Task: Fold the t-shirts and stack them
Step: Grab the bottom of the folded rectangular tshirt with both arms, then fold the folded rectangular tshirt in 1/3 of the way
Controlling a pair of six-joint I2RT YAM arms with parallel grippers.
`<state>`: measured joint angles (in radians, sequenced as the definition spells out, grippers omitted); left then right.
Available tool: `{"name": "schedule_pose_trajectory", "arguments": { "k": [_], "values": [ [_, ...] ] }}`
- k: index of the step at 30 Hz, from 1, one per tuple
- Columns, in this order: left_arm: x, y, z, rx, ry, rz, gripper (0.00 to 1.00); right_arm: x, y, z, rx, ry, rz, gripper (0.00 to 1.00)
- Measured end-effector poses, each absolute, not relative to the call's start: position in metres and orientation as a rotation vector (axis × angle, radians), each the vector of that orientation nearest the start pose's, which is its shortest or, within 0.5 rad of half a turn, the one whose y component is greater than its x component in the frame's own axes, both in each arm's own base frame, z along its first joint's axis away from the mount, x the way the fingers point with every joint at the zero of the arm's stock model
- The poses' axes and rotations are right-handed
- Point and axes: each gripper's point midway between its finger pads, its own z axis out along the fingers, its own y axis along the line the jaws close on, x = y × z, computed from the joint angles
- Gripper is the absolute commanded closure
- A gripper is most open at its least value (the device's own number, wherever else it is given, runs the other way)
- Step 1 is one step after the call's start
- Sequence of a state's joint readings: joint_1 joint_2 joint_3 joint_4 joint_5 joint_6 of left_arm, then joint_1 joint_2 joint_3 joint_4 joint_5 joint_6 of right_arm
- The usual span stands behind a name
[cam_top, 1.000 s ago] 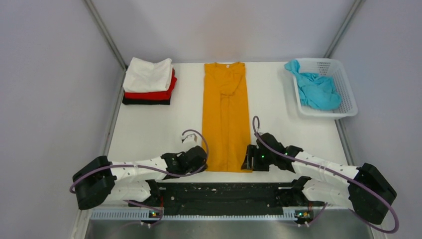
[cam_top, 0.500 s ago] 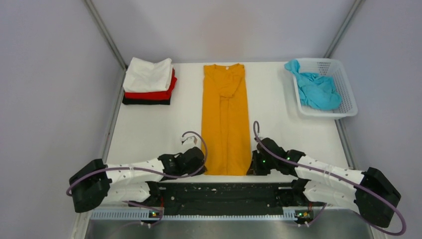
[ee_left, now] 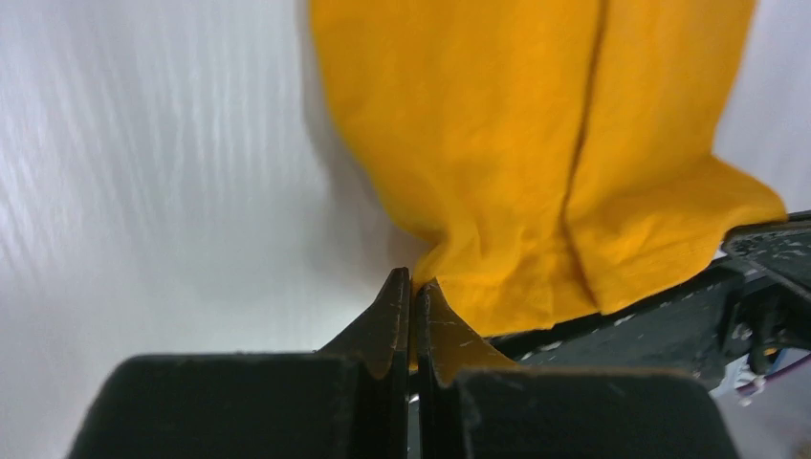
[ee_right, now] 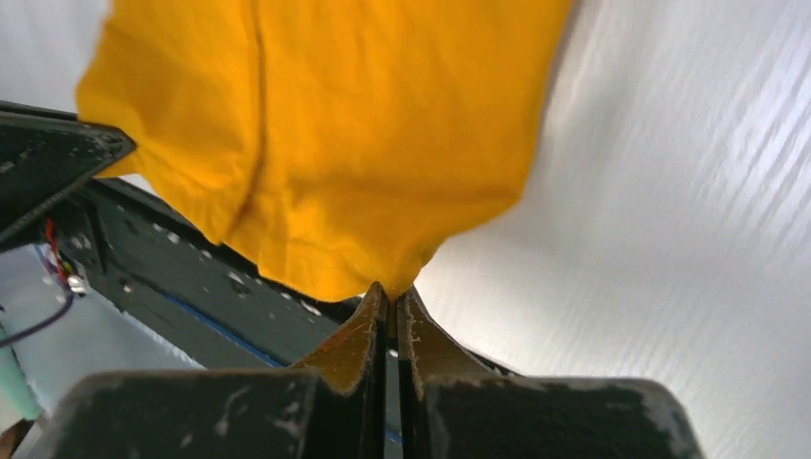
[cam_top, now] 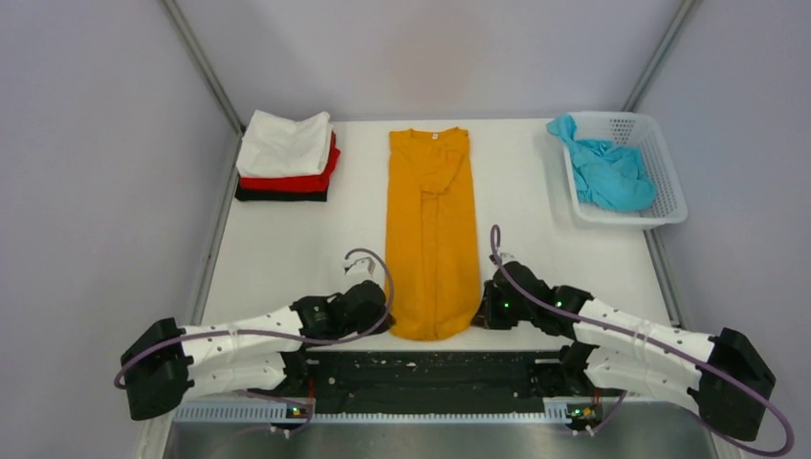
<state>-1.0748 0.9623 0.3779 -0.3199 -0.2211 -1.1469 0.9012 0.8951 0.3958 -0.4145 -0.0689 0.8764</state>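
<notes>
An orange-yellow t-shirt (cam_top: 430, 229) lies folded into a long strip down the middle of the table, collar at the far end. My left gripper (cam_top: 384, 320) is shut on its near left hem corner (ee_left: 449, 287). My right gripper (cam_top: 476, 317) is shut on the near right hem corner (ee_right: 383, 273). The near hem is lifted and sags between them. White, red and black folded t-shirts (cam_top: 287, 158) sit stacked at the far left. A teal t-shirt (cam_top: 607, 172) lies crumpled in the basket.
The white perforated basket (cam_top: 669, 206) stands at the far right. The black rail (cam_top: 430, 368) of the arm mount runs along the table's near edge, just under the lifted hem. Grey walls close in on both sides.
The right gripper has shut on the hem corner. Both grippers have raised the near hem, which now bunches and hangs rounded. The shirt's strip has drawn slightly narrower at the near end.
</notes>
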Motion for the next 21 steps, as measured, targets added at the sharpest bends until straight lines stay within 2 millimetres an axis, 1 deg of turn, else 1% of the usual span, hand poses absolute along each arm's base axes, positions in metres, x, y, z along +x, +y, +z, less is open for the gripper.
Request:
{"name": "schedule_pose_trajectory", "arguments": {
  "k": [3,5,7,8,10,13,16,19,21],
  "values": [
    [0.144,-0.23,0.058,-0.196,2.506,-0.655,1.0,0.132,0.218,0.063,-0.055,2.596,0.751,1.0],
    [0.165,-0.24,0.077,-0.208,2.463,-0.656,1.0,0.152,0.225,0.076,-0.044,2.541,0.751,1.0],
    [0.194,-0.248,0.096,-0.244,2.41,-0.674,1.0,0.175,0.228,0.087,-0.012,2.487,0.742,1.0],
    [0.206,-0.248,0.101,-0.258,2.394,-0.672,1.0,0.184,0.228,0.091,0.001,2.468,0.735,1.0],
    [0.232,-0.247,0.107,-0.288,2.379,-0.645,1.0,0.207,0.225,0.1,0.025,2.426,0.707,1.0],
    [0.262,-0.244,0.108,-0.313,2.374,-0.583,1.0,0.238,0.224,0.112,0.04,2.372,0.675,1.0],
    [0.294,-0.247,0.115,-0.317,2.362,-0.553,1.0,0.275,0.226,0.127,0.045,2.319,0.673,1.0],
    [0.32,-0.248,0.123,-0.323,2.343,-0.539,1.0,0.307,0.224,0.133,0.061,2.29,0.661,1.0],
    [0.337,-0.246,0.128,-0.329,2.329,-0.525,1.0,0.329,0.222,0.132,0.074,2.282,0.648,1.0]
  ]
}}
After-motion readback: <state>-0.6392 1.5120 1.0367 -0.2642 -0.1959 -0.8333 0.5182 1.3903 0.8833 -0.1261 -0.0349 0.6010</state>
